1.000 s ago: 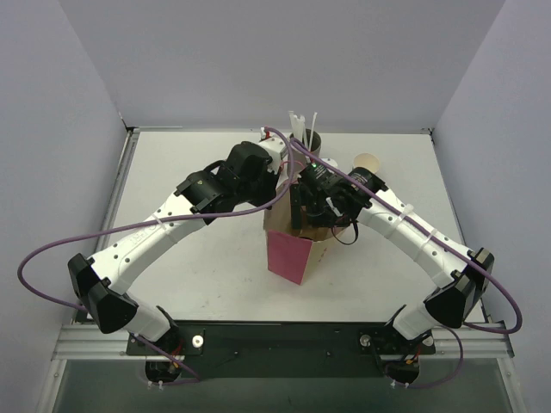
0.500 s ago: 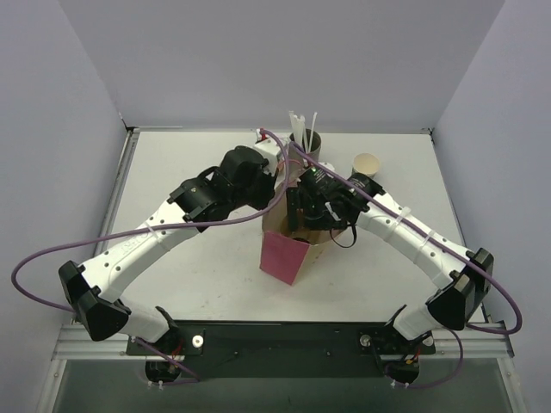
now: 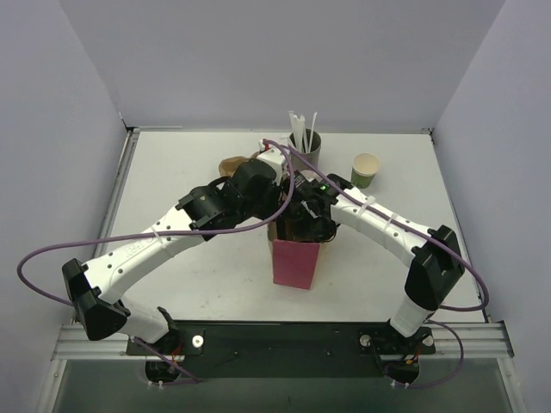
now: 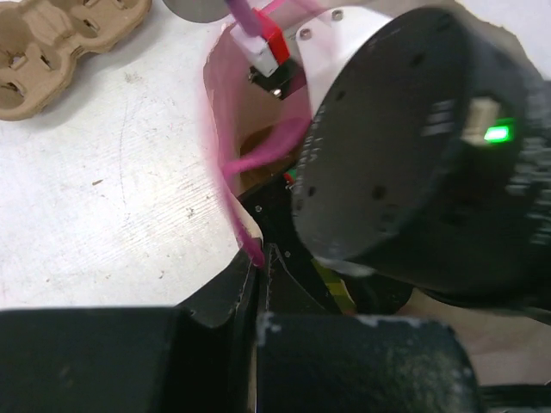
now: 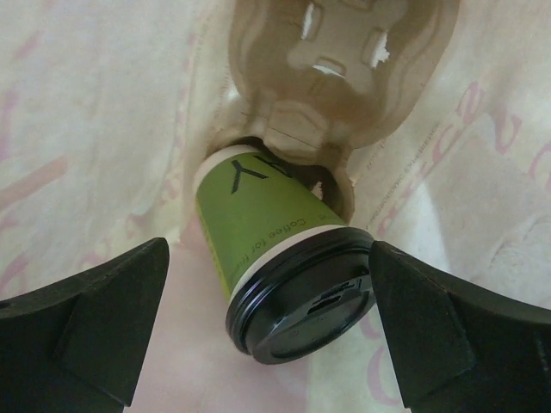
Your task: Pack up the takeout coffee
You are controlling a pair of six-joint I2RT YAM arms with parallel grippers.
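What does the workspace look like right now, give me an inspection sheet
Surface: white table, lightly scuffed.
Job's things: lidded green cup tilted, base in a cardboard carrier, inside the pink bag.
Clutter: second carrier, straw holder, open green cup on the table.
Grippers: left gripper shut on the bag's rim; right gripper open astride the cup, not touching.
Cables: purple cables loop along both arms.
Surroundings: plain grey walls.

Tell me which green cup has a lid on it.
The cup inside the pink bag, wearing a black lid; the other cup stands open on the table.
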